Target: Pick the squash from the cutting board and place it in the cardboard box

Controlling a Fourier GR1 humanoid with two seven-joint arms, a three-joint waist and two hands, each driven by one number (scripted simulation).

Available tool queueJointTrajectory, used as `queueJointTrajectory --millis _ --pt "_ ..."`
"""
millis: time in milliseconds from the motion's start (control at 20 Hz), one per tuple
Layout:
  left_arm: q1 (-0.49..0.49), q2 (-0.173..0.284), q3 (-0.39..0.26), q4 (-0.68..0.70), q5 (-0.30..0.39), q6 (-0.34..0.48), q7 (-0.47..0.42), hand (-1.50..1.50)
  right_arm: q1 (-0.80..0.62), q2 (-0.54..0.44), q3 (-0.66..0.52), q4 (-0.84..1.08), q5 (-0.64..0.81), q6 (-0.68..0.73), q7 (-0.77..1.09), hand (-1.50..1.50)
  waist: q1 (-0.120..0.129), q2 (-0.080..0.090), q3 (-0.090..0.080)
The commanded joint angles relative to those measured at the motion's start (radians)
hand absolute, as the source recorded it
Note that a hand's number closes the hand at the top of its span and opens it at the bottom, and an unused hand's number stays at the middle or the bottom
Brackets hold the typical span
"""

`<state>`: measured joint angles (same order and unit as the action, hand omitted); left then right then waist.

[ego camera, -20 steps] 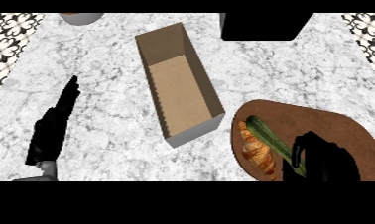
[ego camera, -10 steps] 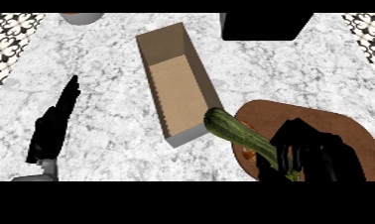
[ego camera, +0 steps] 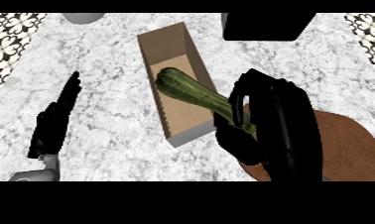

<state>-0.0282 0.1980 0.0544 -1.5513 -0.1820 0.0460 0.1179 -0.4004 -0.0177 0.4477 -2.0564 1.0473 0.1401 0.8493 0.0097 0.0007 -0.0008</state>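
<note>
1. Right hand (ego camera: 267, 119) is mine, low on the right side of the head view; fingers curled round one end of the squash (ego camera: 192, 90); that end is hidden in my grip.
2. Squash is dark green and long; it slants up and left from my hand, its free end over the open cardboard box (ego camera: 170, 44); whether it touches the box floor, I cannot tell.
3. Box lies lengthwise on the marble counter (ego camera: 110, 119), just left of my right hand.
4. Brown cutting board (ego camera: 341, 136) shows under and right of my right hand, partly hidden.
5. Left hand (ego camera: 55, 119) rests at lower left, fingers straight, holding nothing, well apart from the box.
</note>
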Motion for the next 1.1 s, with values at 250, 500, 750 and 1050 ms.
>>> queueJointTrajectory --millis 250,500,750,1050 --pt "0.022 -0.001 -0.002 -0.008 0.009 -0.037 -0.003 0.00 -0.338 0.017 -0.012 0.435 -0.112 -0.150 0.111 1.50 0.009 0.002 0.000" --pt "0.007 0.004 0.014 -0.013 0.004 -0.029 -0.019 0.00 -0.456 0.018 -0.009 0.713 -0.225 -0.269 0.074 1.50 0.017 0.004 0.000" --pt "0.070 -0.050 -0.039 -0.018 -0.049 0.015 -0.058 0.00 -0.538 0.018 -0.013 0.966 -0.310 -0.357 -0.001 1.50 0.025 0.005 0.000" --pt "-0.033 -0.049 -0.030 0.042 -0.049 0.006 -0.019 0.00 -0.524 0.018 0.119 1.153 -0.457 -0.594 -0.007 -1.50 0.033 0.010 0.000"
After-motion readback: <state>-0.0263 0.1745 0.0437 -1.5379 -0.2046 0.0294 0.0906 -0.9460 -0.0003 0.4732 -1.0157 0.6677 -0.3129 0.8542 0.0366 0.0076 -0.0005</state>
